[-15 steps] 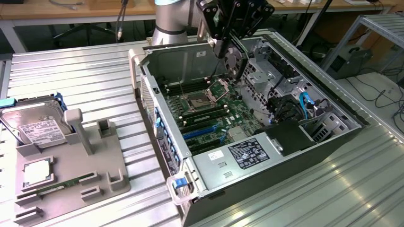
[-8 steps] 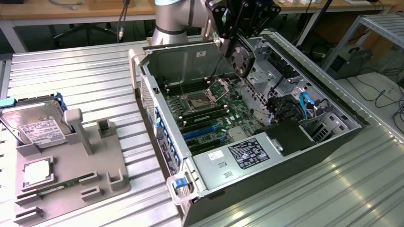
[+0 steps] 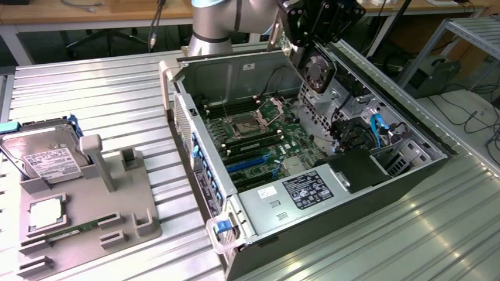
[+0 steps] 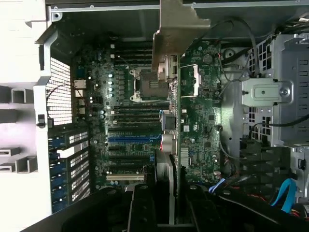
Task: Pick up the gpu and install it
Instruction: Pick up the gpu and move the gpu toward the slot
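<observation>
The gpu (image 3: 315,69) hangs tilted above the far end of the open computer case (image 3: 205,175), its black cooler fan facing the exterior camera. My gripper (image 3: 311,42) is shut on its upper part. In the wrist view the gpu (image 4: 175,121) appears edge-on, with its silver end bracket (image 4: 178,29) at the top and the thin card edge running over the motherboard (image 4: 140,111). Black fingers (image 4: 144,208) of my gripper (image 4: 171,205) clamp it from both sides. The card is held clear of the board.
A grey fixture tray (image 3: 86,216) at the exterior view's left holds a silver hard drive (image 3: 43,155), a processor chip (image 3: 47,212) and a narrow green memory stick (image 3: 74,229). Inside the case are the power supply (image 3: 306,190), drive cages and blue cables (image 3: 379,132).
</observation>
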You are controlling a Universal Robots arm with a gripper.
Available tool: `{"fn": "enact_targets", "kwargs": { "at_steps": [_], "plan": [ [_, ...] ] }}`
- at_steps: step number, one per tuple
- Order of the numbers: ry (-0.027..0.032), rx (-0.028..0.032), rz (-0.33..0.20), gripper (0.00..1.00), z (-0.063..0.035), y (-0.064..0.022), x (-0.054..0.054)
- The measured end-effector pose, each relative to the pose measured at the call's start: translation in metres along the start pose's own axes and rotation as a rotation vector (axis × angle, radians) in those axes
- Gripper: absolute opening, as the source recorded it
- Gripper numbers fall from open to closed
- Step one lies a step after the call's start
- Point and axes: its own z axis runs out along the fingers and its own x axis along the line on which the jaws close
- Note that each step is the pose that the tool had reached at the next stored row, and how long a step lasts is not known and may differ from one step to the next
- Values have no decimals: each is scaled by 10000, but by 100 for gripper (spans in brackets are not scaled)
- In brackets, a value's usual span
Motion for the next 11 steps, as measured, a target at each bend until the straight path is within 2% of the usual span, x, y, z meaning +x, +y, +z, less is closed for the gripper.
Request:
{"fn": "enact_targets", "kwargs": {
  "at_steps": [2, 11],
  "plan": [
    [0, 3, 0, 28, 0, 1, -50],
    [0, 0, 0, 28, 1, 1, -50]
  ]
}}
